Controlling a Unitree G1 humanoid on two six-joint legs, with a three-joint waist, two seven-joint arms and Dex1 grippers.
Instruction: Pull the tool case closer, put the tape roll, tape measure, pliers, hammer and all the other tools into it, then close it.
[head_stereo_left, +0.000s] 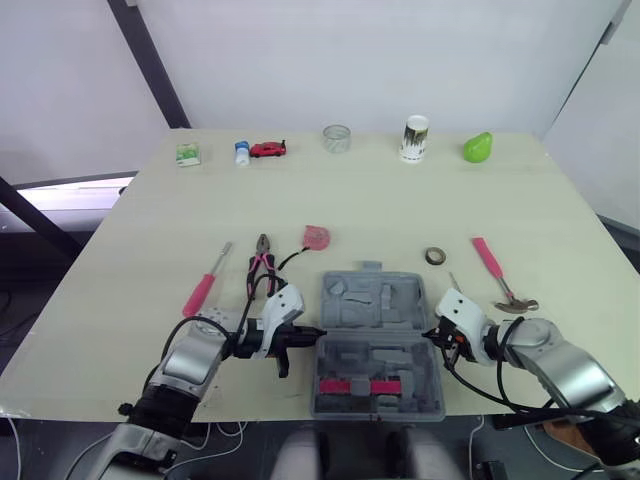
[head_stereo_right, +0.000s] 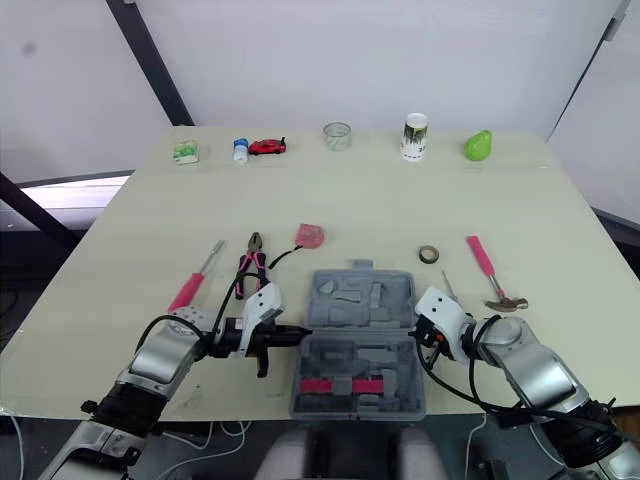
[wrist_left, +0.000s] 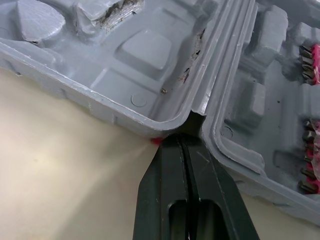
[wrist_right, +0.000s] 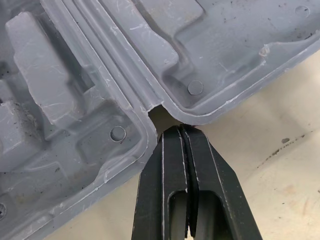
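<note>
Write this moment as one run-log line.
case open; left gripper shut at hinge notch; right gripper shut at opposite notch; hammer, pliers on table

Six small things are set in a row along the far edge of the pale table (head_stereo_left: 140, 230). From the robot's left are seen a green and white packet (head_stereo_left: 188, 154), a small blue-capped bottle (head_stereo_left: 241, 152), a red toy car (head_stereo_left: 268, 149) just beside it, a clear round container (head_stereo_left: 338, 138), an upright white cup (head_stereo_left: 415, 138) with dark print, and a green pear-shaped object (head_stereo_left: 478, 147).
</note>
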